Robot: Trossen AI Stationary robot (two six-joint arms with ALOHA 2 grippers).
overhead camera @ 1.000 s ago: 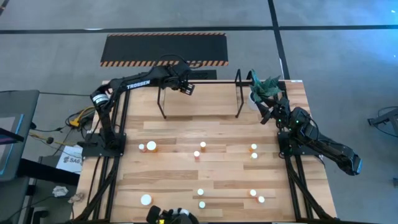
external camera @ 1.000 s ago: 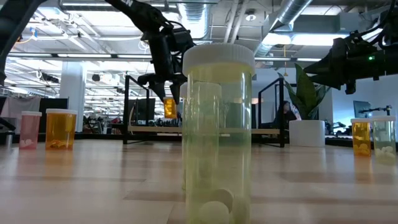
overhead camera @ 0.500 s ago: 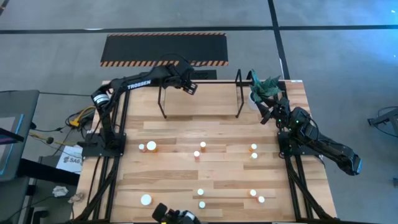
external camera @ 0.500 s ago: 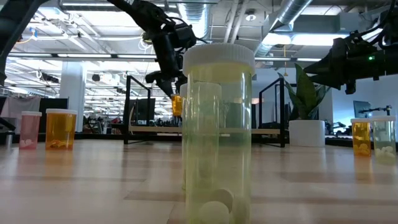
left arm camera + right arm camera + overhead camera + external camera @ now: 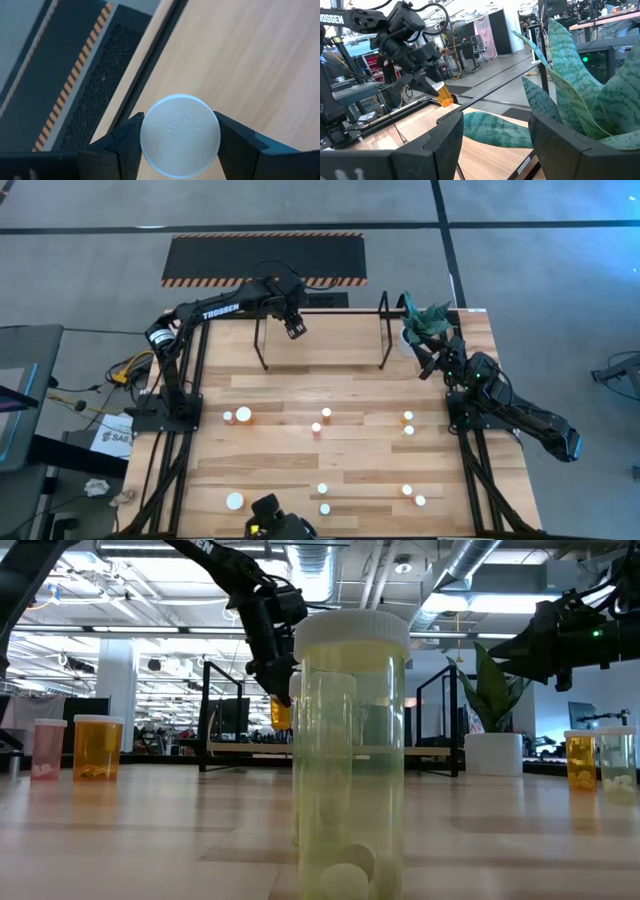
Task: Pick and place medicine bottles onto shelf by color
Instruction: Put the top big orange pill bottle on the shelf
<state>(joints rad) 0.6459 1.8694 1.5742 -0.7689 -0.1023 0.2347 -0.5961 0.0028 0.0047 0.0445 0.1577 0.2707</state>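
The wooden table (image 5: pixel 330 460) carries the shelf (image 5: pixel 320 330) along its far edge, a low rack of thin black bars with two upright hoop ends. The left arm reaches over the shelf's left end, and since a moment ago its gripper (image 5: pixel 293 328) has drawn back leftward and a little nearer, from beside the far rail to just inside the left hoop. In the low view the bottle it carries has hardly moved. The left gripper (image 5: pixel 177 145) is clamped on an orange medicine bottle (image 5: pixel 281 712), its white cap (image 5: pixel 180 136) squeezed between the two fingers, held in the air above the shelf floor.

The right arm waits at the table's right edge, unchanged, its gripper (image 5: pixel 428 360) spread wide and empty, close against the potted plant (image 5: pixel 425 323) in its white pot at the far right corner. The plant's striped leaves (image 5: pixel 580 95) crowd the space just ahead of those fingers.

The remaining bottles stand as before: a pair at the left (image 5: pixel 237 416), two mid-table (image 5: pixel 321 421), two at the right (image 5: pixel 407 423), and several along the near edge (image 5: pixel 322 498). A pale yellowish bottle (image 5: pixel 350 755) stands right before the low camera and blocks the middle of the shelf from that side.
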